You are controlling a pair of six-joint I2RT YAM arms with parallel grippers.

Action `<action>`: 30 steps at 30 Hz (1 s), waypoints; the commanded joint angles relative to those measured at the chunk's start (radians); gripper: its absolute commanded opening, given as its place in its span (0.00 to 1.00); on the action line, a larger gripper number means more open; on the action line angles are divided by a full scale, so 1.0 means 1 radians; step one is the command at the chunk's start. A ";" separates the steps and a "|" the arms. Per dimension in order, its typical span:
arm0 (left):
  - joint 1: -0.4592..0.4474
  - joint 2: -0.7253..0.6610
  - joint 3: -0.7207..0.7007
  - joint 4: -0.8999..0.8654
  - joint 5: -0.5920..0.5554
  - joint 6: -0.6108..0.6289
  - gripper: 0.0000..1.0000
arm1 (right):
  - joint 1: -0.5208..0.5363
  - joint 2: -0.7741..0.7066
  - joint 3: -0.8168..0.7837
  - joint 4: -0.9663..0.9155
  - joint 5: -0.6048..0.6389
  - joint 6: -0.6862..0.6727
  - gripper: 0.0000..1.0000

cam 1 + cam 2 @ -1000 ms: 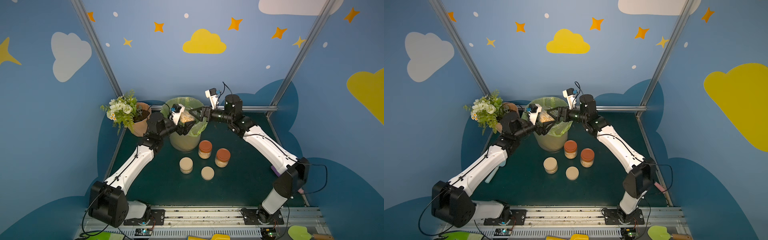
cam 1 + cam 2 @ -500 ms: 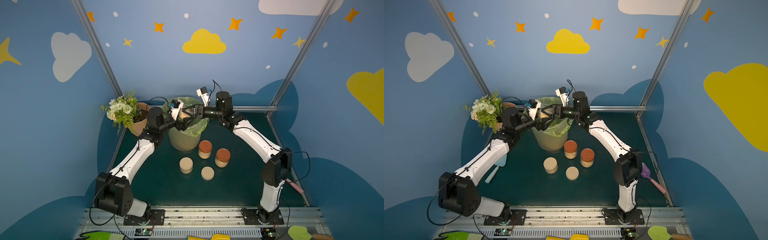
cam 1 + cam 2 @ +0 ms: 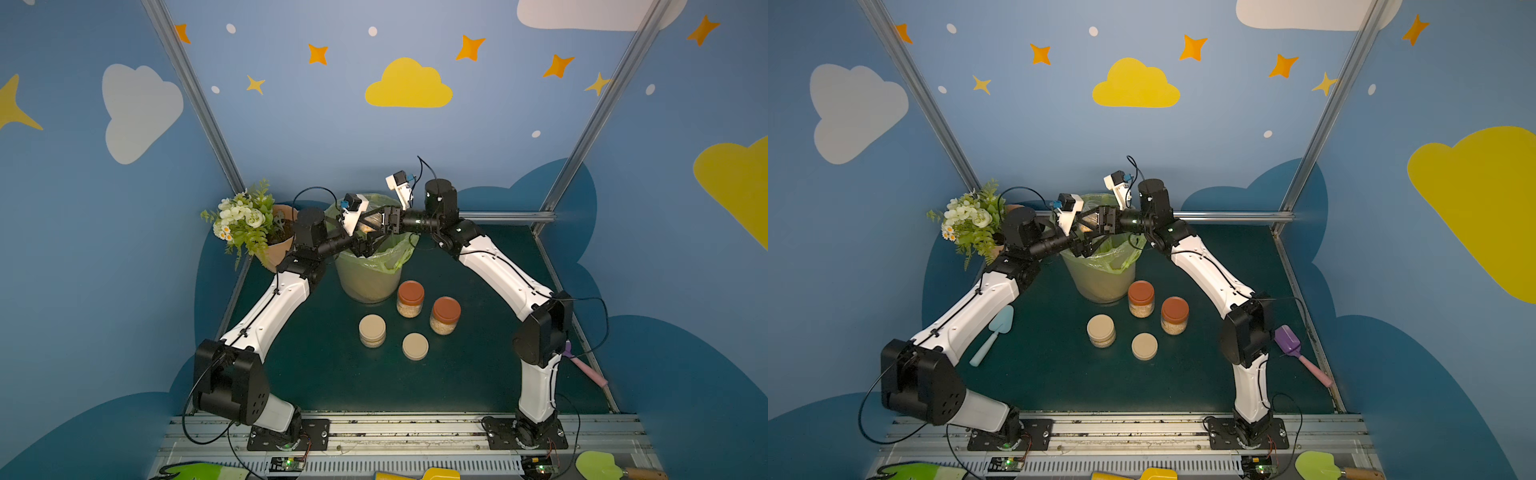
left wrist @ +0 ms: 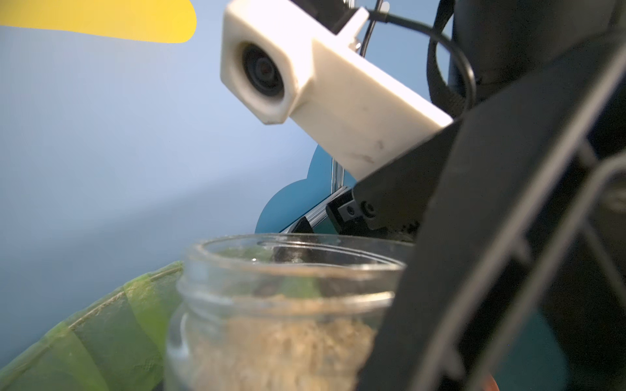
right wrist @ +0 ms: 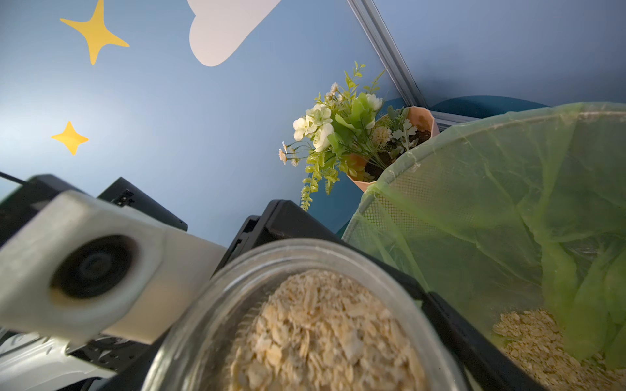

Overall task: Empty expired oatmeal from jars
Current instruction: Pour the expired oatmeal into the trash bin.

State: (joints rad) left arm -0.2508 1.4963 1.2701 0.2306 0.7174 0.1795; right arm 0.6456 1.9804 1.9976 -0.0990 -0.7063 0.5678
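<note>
An open clear glass jar (image 4: 288,304) part full of pale flaky oatmeal (image 5: 321,331) hangs over the green-bagged bin (image 3: 365,274). My left gripper (image 3: 360,242) is shut on it from the left. My right gripper (image 3: 376,226) faces it from the right, and one of its black fingers (image 4: 474,270) lies along the jar's side. Whether that gripper presses on the glass is hidden. On the mat stand two jars with rust-orange lids (image 3: 410,298) (image 3: 445,315) and one with a beige lid (image 3: 372,330). A loose beige lid (image 3: 414,345) lies flat beside them.
Some oatmeal lies in the bottom of the bin's bag (image 5: 542,345). A flower pot (image 3: 270,237) stands just left of the bin, close to my left arm. A teal trowel (image 3: 994,336) lies under that arm, and a purple scoop (image 3: 1296,349) lies by the right wall.
My left arm has carried the jar back and up over the bin. The right gripper has come in toward the jar's mouth and its jaws have narrowed.
</note>
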 commanded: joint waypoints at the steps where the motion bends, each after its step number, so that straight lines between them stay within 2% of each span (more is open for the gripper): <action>1: 0.003 0.007 0.028 0.052 0.028 0.006 0.13 | 0.006 0.022 0.030 0.009 -0.017 0.003 0.86; 4: 0.005 0.009 0.028 0.055 0.026 0.005 0.13 | 0.006 0.026 0.031 0.034 -0.017 0.011 0.82; 6: 0.008 0.006 0.026 0.054 0.026 0.004 0.18 | 0.005 0.033 0.034 0.042 -0.011 0.015 0.78; 7: 0.008 0.003 0.024 0.056 0.023 0.002 0.29 | 0.005 0.036 0.039 0.049 -0.009 0.020 0.74; 8: 0.010 -0.003 0.018 0.062 0.015 -0.006 0.50 | 0.005 0.041 0.042 0.056 -0.008 0.026 0.71; 9: 0.011 -0.007 0.011 0.073 0.006 -0.014 0.59 | 0.005 0.046 0.044 0.065 -0.005 0.035 0.67; 15: 0.017 -0.059 -0.040 0.068 -0.020 -0.034 0.98 | 0.012 0.071 0.073 0.125 0.026 0.094 0.46; 19: 0.021 -0.097 -0.067 0.035 -0.068 -0.049 1.00 | 0.026 0.095 0.129 0.125 0.037 0.112 0.40; 23: 0.028 -0.150 -0.108 0.020 -0.136 -0.107 1.00 | 0.041 0.094 0.144 0.134 0.098 0.129 0.36; 27: 0.031 -0.246 -0.119 -0.100 -0.268 -0.225 1.00 | 0.051 0.092 0.138 0.164 0.155 0.197 0.35; 30: 0.032 -0.322 -0.157 -0.124 -0.314 -0.345 1.00 | 0.063 0.091 0.134 0.179 0.185 0.223 0.34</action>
State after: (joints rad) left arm -0.2169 1.2442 1.1301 0.1440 0.4633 -0.0280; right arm 0.7086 2.0796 2.1021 -0.0025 -0.6010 0.7513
